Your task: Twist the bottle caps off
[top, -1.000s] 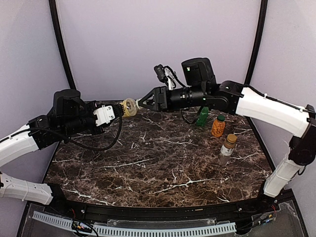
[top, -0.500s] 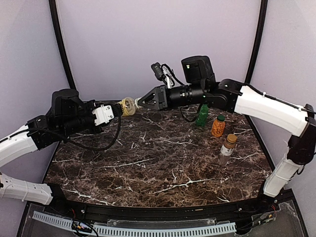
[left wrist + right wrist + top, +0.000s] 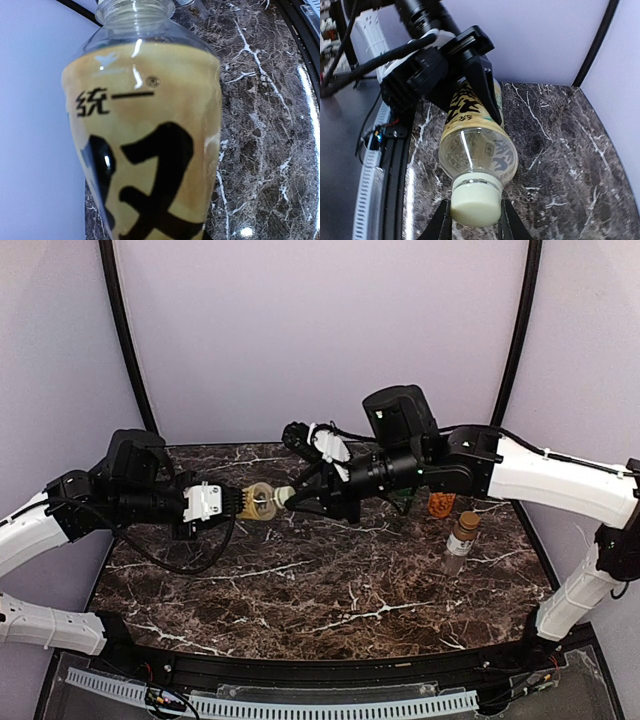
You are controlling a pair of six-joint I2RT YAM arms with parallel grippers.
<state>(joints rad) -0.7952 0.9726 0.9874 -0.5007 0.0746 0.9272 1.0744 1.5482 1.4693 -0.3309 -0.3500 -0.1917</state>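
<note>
- Left arm (image 3: 120, 485): has dropped from back-wall height to lower over the dark marble table (image 3: 330, 585). The left jaws stay clamped on the body of the tall empty clear plastic bottle with a black-lettered yellow label (image 3: 258, 501).
- The bottle lies sideways in the air above the table's middle-left, touching nothing below, with its neck pointing at the right arm.
- Left wrist view: the bottle (image 3: 150, 150) fills the frame and the arm's own jaws are not visible. The right wrist view confirms the grip, with black fingers either side of the label.
- Pale cream screw cap (image 3: 475, 202): still seated on the neck, no gap showing under it.
- Right arm (image 3: 520, 465): has come down along with the bottle. The right jaws, apart around the cap a second ago, are now pinched onto it, one finger each side.
- Meaning: both ends are now gripped, and the twist is already under way. Likely this is the first cap.
- Risk: the bottle could spin inside the left jaws if that hold is weak.
- Far right: the squat orange plastic bottle (image 3: 437, 504) and the slim clear bottle with a white label and brown cap (image 3: 458, 545) stand upright on the table. Both are capped and well apart from both jaws.
</note>
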